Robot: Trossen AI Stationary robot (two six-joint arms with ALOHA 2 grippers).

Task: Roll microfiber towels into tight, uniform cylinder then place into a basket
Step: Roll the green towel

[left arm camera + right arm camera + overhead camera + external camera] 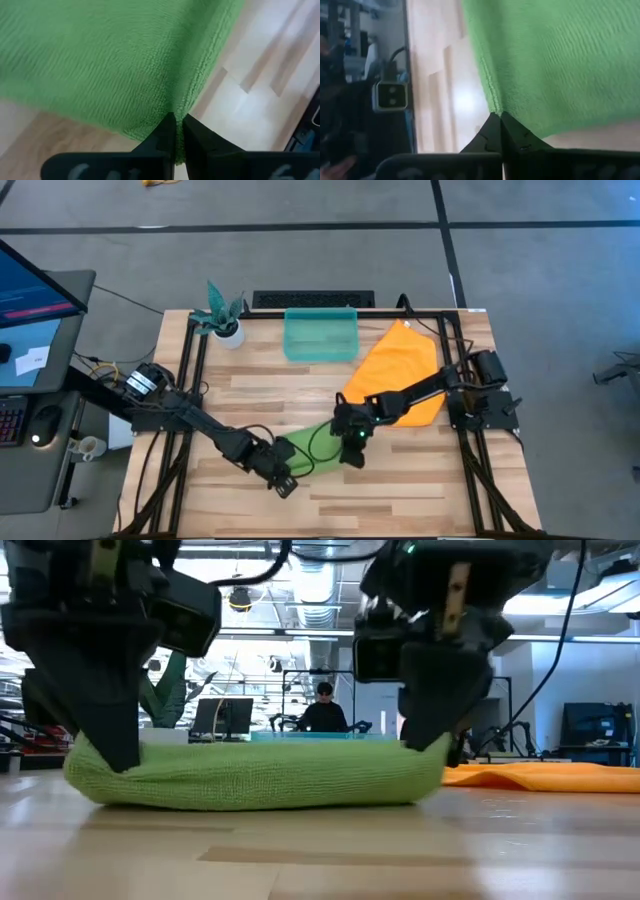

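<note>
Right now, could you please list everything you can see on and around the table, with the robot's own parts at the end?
green towel: one, lime green, not yet rolled, near front of table between both grippers
orange towel: one, bright orange, spread flat, right rear of table
basket: one, translucent teal, rear centre
potted plant: one, teal leaves in white pot, rear left corner
table: one, light wood
person: one, dark top, room beyond
left gripper: one, dark, shut on green towel's left end
right gripper: one, dark, shut on its right end
</note>
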